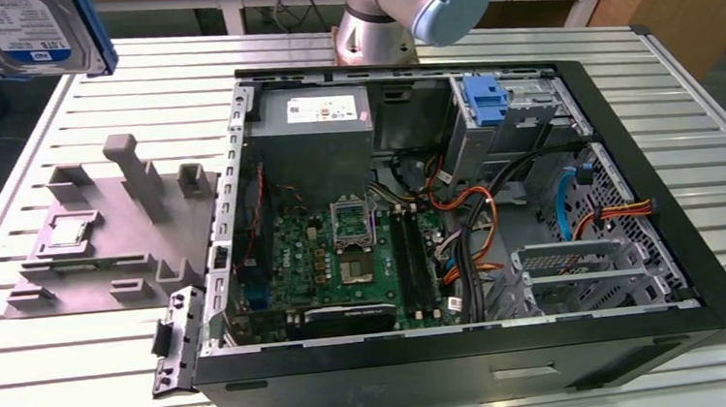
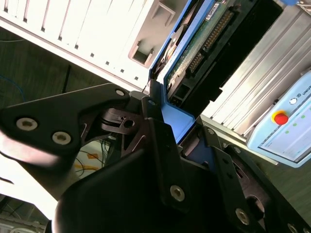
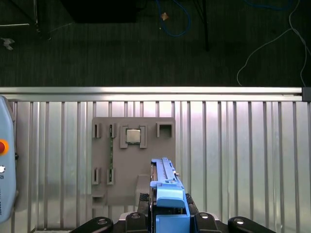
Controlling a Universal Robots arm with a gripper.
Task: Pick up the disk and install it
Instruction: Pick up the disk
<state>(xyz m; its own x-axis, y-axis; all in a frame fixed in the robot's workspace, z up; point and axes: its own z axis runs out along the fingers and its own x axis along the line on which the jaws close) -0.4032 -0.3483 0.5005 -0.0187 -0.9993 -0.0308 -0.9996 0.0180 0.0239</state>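
Note:
The disk (image 1: 28, 33), silver with a white label, a blue band and a blue plastic carrier, hangs in the air above the table's far corner at the exterior view's left. In the first wrist view the disk (image 3: 167, 194) stands edge-on above the grey fixture (image 3: 133, 160), and my gripper (image 3: 167, 218) is shut on its blue carrier. The second wrist view shows the black fingers (image 2: 160, 141) clamped on the carrier of the disk (image 2: 177, 116), with its green circuit side facing the camera.
The open computer case (image 1: 478, 345) lies at the exterior view's right, with a bare blue bracket (image 1: 487, 101) in a far drive bay and a grey power supply (image 1: 317, 110). The grey fixture (image 1: 107, 253) holds a chip (image 3: 133, 136). A pendant (image 2: 284, 131) lies nearby.

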